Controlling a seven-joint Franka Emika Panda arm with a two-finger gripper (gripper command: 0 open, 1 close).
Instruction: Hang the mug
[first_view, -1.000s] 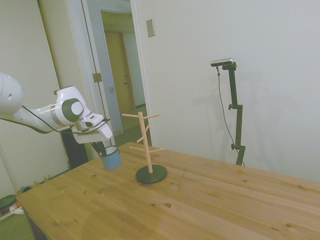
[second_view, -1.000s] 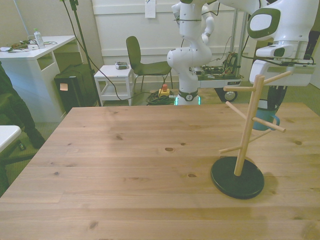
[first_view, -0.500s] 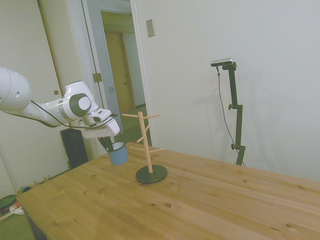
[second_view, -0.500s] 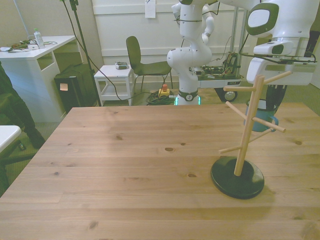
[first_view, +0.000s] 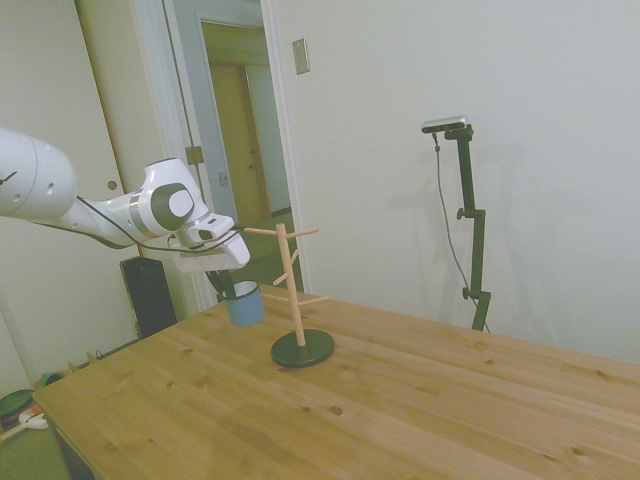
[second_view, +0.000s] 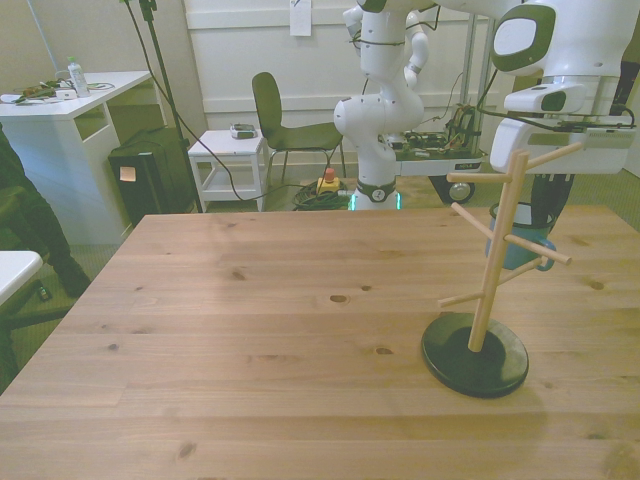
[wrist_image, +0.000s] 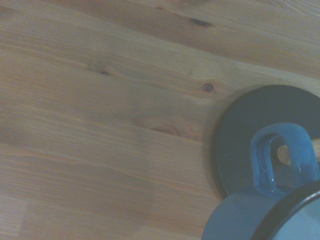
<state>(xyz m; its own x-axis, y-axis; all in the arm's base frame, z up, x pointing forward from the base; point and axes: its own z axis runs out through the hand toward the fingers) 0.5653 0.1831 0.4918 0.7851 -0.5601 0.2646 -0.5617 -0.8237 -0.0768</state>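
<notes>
Holding mug (first_view: 244, 303) in gripper (first_view: 229, 288) beside peg stand (first_view: 293, 285), no readable writing

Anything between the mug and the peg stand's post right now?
Yes, a peg: in the side view it sticks out from the post towards the mug.

The white arm reaches out level, hand (first_view: 238, 291) (fingers clamped) pointing down.
</notes>
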